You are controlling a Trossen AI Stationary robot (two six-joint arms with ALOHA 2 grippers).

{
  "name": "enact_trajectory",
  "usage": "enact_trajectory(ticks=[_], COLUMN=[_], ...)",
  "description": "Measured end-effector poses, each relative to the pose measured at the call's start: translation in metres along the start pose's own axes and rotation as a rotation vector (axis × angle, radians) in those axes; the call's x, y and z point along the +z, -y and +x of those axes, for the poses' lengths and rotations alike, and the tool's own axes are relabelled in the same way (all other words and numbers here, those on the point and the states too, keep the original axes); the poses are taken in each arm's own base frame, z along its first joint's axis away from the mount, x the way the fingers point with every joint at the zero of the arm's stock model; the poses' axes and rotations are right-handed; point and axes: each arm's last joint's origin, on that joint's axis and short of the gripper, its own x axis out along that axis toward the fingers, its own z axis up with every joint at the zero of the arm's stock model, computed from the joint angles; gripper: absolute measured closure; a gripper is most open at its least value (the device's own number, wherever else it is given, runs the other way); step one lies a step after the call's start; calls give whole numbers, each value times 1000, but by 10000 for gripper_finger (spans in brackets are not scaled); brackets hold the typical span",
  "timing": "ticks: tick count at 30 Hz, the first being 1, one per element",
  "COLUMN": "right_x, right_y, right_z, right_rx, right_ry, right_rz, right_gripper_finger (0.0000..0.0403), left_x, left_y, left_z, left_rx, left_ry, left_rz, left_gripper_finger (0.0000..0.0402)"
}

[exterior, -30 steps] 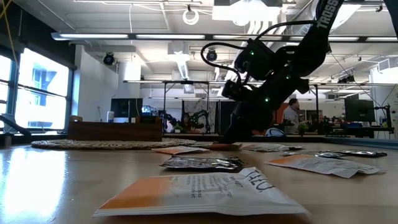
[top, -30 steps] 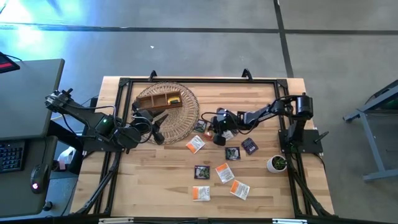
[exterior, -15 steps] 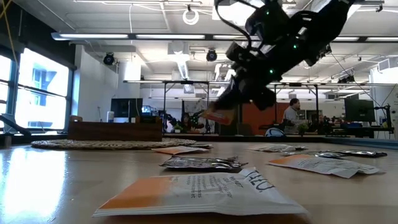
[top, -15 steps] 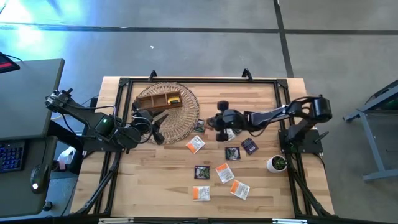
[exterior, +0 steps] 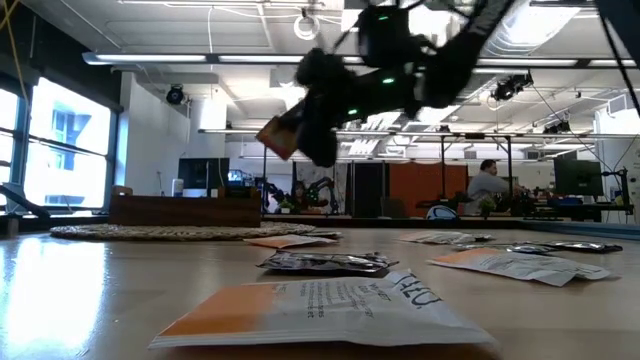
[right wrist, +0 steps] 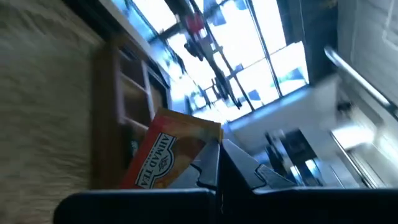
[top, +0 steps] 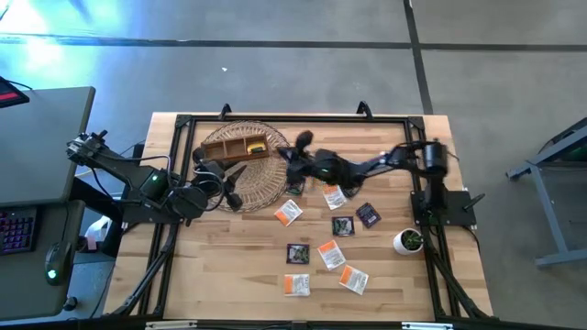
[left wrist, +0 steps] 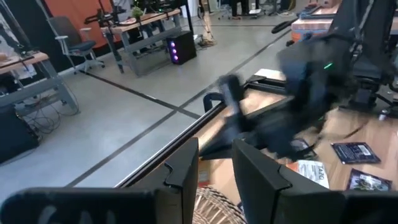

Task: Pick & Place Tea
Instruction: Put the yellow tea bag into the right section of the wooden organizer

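Note:
My right gripper [top: 292, 161] hangs above the right edge of the round woven mat [top: 261, 183], shut on an orange tea sachet [right wrist: 166, 152], which the low view also shows, orange sachet [exterior: 279, 135] high above the table. A brown divided wooden box [top: 234, 147] sits on the mat. Several more tea sachets lie flat on the table, white-orange ones [top: 289, 213] and dark ones [top: 368, 214]. My left gripper [left wrist: 214, 177] waits over the mat's left part, left gripper [top: 234, 191], open with nothing between its fingers. My right gripper pinches the orange sachet by one edge [right wrist: 200, 148] between its two fingers [right wrist: 214, 163]. The fingers come level from the table's right side. The sachet sticks out past the fingertips, tilted, lifted clear of the table and the mat.
A small white pot with a plant [top: 408, 241] stands near the right arm's base. Loose sachets spread over the table's middle and near part [top: 330, 254]. A black frame rail [top: 293, 118] runs along the table's far side.
My right gripper has risen from the table with the orange sachet, rolled and tipped up from pointing down to level, and swung toward the table's left, to the mat and box. The sachet is lifted clear. The other sachets lie as before.

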Motion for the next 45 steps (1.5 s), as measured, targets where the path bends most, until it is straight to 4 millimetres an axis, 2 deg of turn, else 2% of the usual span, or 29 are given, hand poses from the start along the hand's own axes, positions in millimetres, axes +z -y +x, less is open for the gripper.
enact_trajectory(ticks=[4,8,14,18,22,38,45], right_x=[6,11,1,-13,-20,-17,-20], right_y=[3,8,-6,-20,-21,-25,-28], right_z=[43,73,106,122,127,125,124], right_rx=[-48,-14,8,42,65,121,134], right_ry=[-166,-170,-153,-139,-189,-166,-206], right_rz=[-31,-24,-124,-168,-184,-168,-169], right_gripper_finger=[399,401,401,398,392,341,338], left_x=[0,-1,-2,-2,-3,-3,-3], left_y=[0,0,0,0,0,0,0], left_z=[0,0,0,0,0,0,0], left_rx=[-4,-6,-16,-18,-22,-22,-26], left_ry=[-3,-5,-17,-19,-20,-20,-22], left_rz=[21,29,46,46,46,45,45], left_gripper_finger=[305,305,305,305,305,305,305])
